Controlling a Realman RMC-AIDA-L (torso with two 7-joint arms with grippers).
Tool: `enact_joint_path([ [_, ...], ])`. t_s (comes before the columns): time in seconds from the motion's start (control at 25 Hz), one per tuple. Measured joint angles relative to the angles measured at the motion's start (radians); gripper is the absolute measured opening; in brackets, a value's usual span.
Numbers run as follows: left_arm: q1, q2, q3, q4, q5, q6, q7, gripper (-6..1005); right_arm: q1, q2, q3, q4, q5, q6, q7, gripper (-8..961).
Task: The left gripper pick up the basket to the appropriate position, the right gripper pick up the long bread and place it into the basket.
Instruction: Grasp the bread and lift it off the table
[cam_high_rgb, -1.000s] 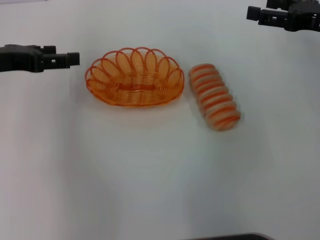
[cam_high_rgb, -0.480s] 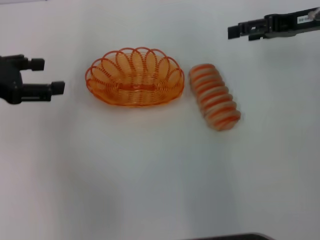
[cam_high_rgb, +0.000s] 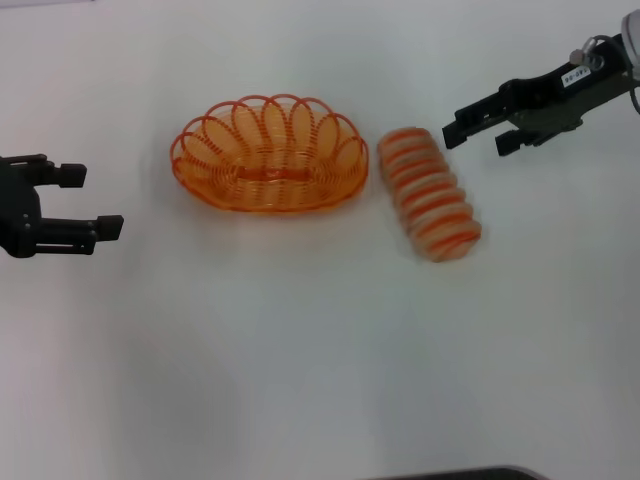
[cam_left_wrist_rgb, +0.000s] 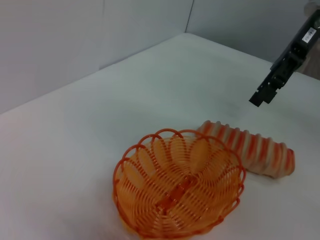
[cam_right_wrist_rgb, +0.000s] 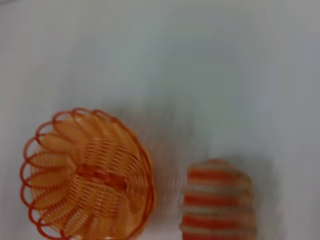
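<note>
Basket: the oval orange wire basket with looped scalloped rim (cam_high_rgb: 268, 155) sits empty on the white table (cam_high_rgb: 300, 350), its long side running left to right in the head view; the left wrist view (cam_left_wrist_rgb: 177, 190) and the right wrist view (cam_right_wrist_rgb: 85, 172) both show it whole.
Bread: the elongated tan-cream toy loaf with orange ridged stripes, the long bread (cam_high_rgb: 428, 195), lies on the table just beside the basket's right end, not touching it, angled a little toward the near right; seen also in the left wrist view (cam_left_wrist_rgb: 250, 149) and the right wrist view (cam_right_wrist_rgb: 216, 202).
Left gripper: the black two-fingered left gripper (cam_high_rgb: 95, 205) is at the left edge, well apart from the basket and nearer the robot than it, prongs pointing toward the basket, spread apart and holding nothing.
Right gripper: the black right gripper with a small white label (cam_high_rgb: 480, 128) (cam_left_wrist_rgb: 265, 95) reaches in from the far right, its tips near the bread's far end, slightly above and to the right, not touching; its fingers are parted with nothing between them.
</note>
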Motion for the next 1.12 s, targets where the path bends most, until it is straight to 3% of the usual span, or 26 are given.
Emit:
enact_joint_path([
  [0.12,0.002,-0.004,0.001,0.000,0.002,-0.004,0.017,854,0.037,-0.003,-0.016,0.039,-0.047,0.003,0.032,954],
  [0.48,0.009,-0.006,-0.001,-0.010,0.007,-0.029,0.065,853,0.160,0.016,-0.113,0.115,-0.171,0.036,0.092,952],
  [0.76,0.012,-0.006,-0.002,-0.011,0.007,-0.032,0.075,853,0.209,0.038,-0.187,0.130,-0.201,0.043,0.140,954],
  [1.12,0.012,-0.013,0.002,-0.006,0.007,-0.031,0.085,852,0.247,0.049,-0.245,0.199,-0.212,0.083,0.174,948],
])
